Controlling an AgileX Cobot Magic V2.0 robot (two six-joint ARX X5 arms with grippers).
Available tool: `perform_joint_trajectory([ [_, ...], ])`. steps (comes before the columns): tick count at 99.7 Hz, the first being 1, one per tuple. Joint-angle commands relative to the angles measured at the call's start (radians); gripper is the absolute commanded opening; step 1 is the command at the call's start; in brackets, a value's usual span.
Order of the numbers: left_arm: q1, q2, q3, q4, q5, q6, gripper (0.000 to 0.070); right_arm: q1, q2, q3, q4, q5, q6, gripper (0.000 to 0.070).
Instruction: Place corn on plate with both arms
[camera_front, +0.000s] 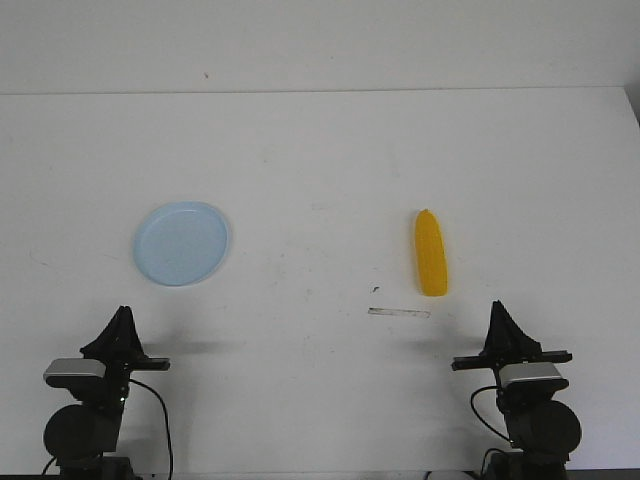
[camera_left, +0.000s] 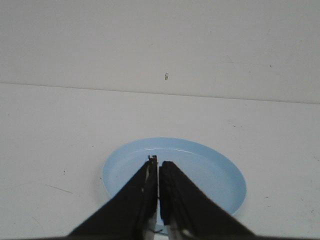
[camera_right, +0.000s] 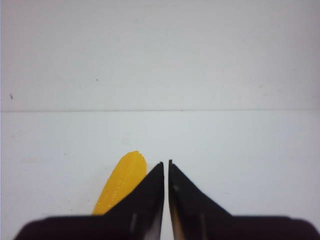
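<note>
In the right wrist view the black fingers (camera_right: 150, 200) of the right gripper (camera_right: 166, 165) cover the lower end of the bright yellow, tapering toy corn cob (camera_right: 120, 182). In the left wrist view the left gripper (camera_left: 158, 162) hides the near rim of the round pale blue plastic plate (camera_left: 210, 172). At the front view's bottom edge both black arm bases are cut off.

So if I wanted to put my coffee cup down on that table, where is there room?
Plenty. The widest bare patch lies between the plate and the corn. The whole far strip behind both is open too, and so is the plate's own inside. It is tighter near the front edge, where the left gripper and right gripper sit, with a small strip lying just before the corn.
</note>
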Motion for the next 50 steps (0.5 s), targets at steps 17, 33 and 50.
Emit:
perform_joint_trajectory([
  [17,0.000,-0.002,-0.021,0.016,0.001,-0.010,0.0013,0.000,0.002,-0.001,0.010,0.000,0.013,0.0014],
  [33,0.000,-0.002,-0.017,0.016,0.001,-0.011,0.0001,0.000,0.002,-0.001,0.010,0.000,0.013,0.0014],
  [50,0.000,-0.001,0.016,0.015,0.001,-0.018,0.0001,0.000,0.002,-0.001,0.010,0.000,0.013,0.0014],
])
